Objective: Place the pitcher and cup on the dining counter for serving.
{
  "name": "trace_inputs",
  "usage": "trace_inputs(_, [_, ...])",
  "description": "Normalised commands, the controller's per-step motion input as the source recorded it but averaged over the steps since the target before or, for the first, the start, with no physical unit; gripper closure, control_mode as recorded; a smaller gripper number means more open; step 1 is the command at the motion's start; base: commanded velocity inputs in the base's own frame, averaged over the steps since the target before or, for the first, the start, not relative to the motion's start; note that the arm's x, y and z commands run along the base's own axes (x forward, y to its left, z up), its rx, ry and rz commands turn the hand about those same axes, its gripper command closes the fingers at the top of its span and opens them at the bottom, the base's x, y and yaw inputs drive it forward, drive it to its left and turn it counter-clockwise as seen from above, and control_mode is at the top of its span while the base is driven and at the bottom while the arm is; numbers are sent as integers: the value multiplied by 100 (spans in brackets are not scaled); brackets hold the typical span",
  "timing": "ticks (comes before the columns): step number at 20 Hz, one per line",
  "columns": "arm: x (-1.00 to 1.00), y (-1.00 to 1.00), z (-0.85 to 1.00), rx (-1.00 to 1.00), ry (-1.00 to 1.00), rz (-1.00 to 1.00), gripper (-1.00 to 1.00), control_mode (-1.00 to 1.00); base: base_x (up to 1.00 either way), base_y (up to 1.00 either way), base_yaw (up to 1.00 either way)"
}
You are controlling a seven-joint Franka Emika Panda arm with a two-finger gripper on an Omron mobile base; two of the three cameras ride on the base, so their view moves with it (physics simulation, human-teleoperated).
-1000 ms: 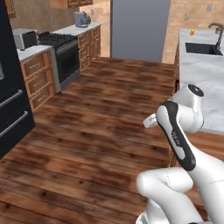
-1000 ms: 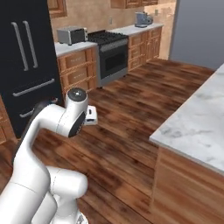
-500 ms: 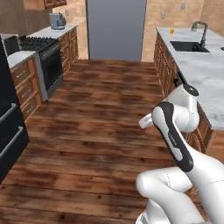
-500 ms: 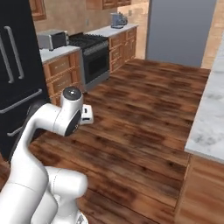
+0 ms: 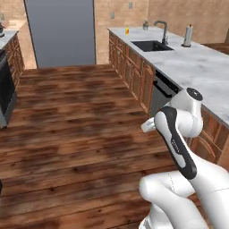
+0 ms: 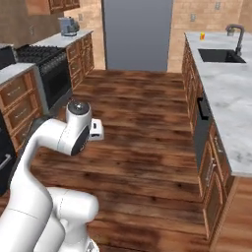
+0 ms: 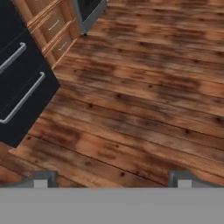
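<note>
The arm (image 5: pixel 179 147) is glossy white with rounded, tube-like links. A dark band runs along one link, and a round dark-rimmed cap closes a joint (image 6: pixel 78 108). The fingertips (image 7: pixel 41 179) are small, dark grey and square-edged.

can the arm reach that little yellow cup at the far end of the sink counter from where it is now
Probably not. The cup stands at the counter's far end past the sink, while the arm is folded low near the base, its open pincer facing the wood floor.
</note>
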Motion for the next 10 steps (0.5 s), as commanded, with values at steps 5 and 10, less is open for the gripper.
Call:
trace_inputs(5, [0, 0, 0, 0, 0, 0, -100, 100, 100, 72, -38])
trace_inputs(10, [0, 0, 0, 0, 0, 0, -100, 100, 100, 60, -34])
